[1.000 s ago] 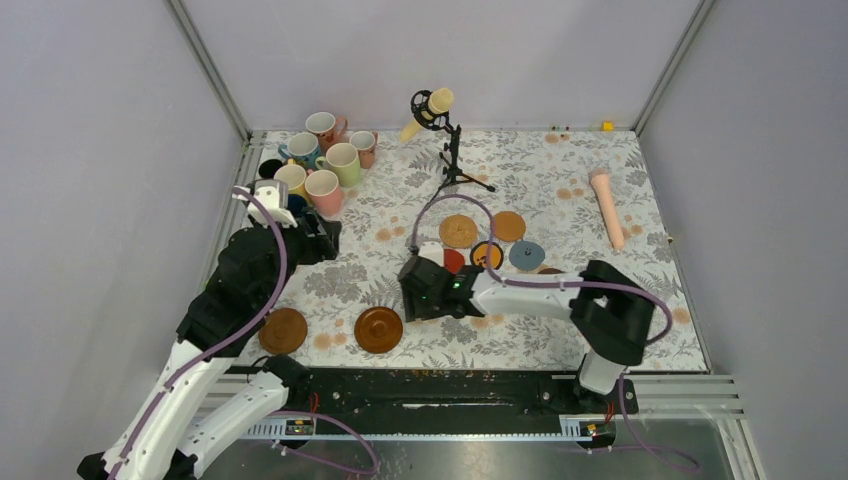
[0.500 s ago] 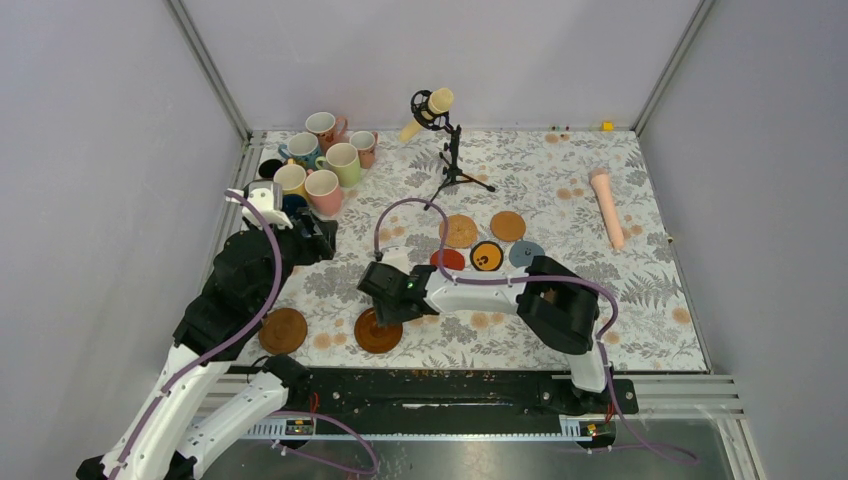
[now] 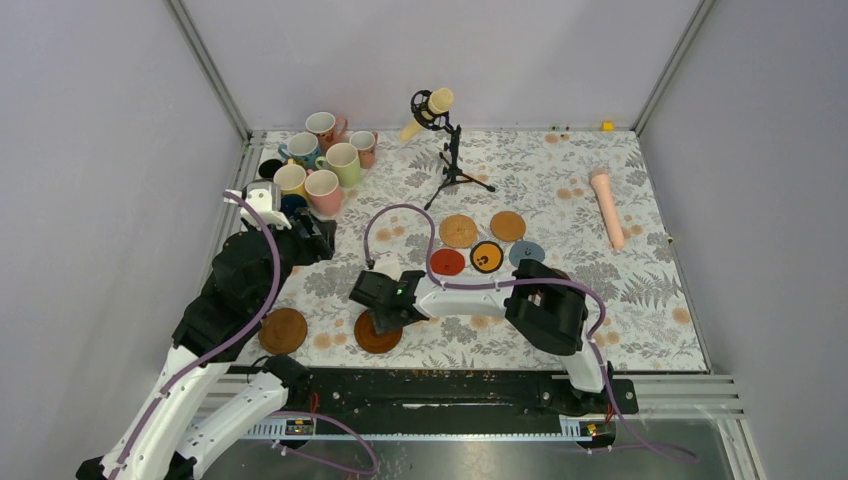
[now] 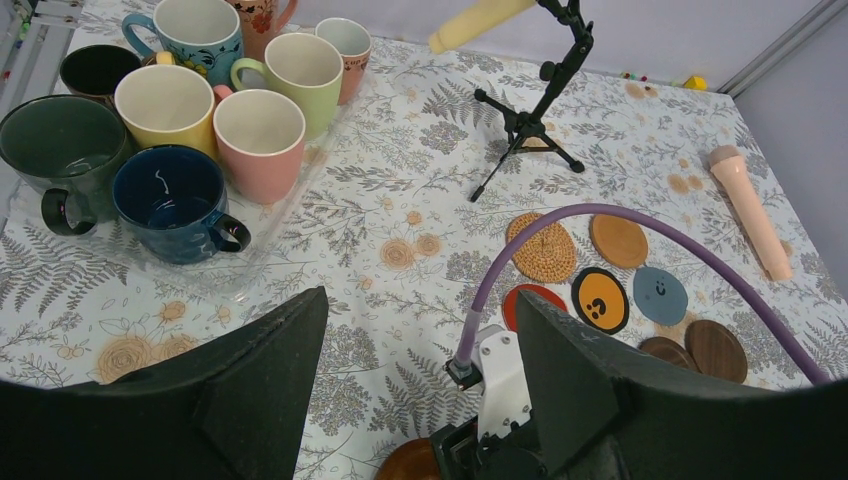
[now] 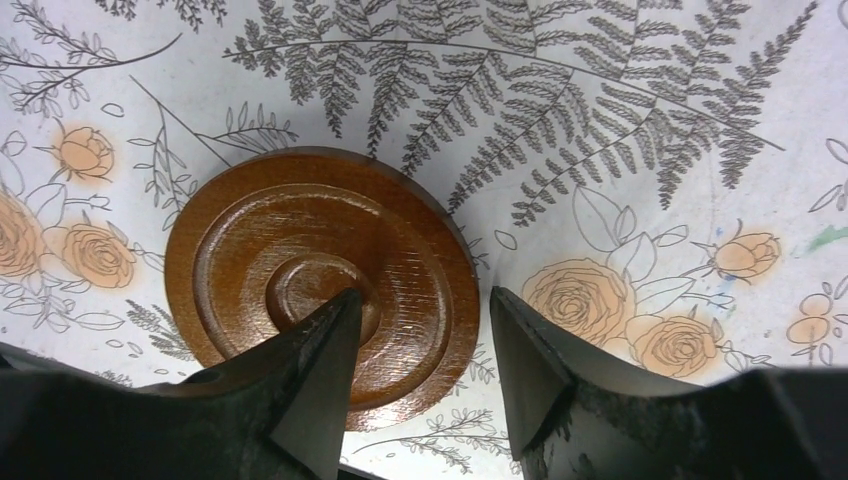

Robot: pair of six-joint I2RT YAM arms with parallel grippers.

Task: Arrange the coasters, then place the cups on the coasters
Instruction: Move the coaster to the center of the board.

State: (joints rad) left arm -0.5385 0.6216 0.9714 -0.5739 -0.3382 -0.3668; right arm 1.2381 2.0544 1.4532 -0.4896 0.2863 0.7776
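Observation:
Several cups stand bunched at the far left, among them a pink cup, a navy cup and a dark green cup. My left gripper hovers open and empty just in front of them. A mid-brown wooden coaster lies near the front. My right gripper is open low over its right rim, one finger above the centre and the other over the cloth. A second wooden coaster lies to its left. Cork, tan, red, black-rimmed orange and grey-blue coasters cluster mid-table.
A cream microphone on a black stand rises at the back centre. A pink cylindrical handle lies at the far right. Two dark wooden coasters sit beside the cluster. The right arm's purple cable loops above the cloth.
My right arm has shifted a little left over the wooden coaster near the front, its jaws narrowing slightly. The left arm has stayed put.

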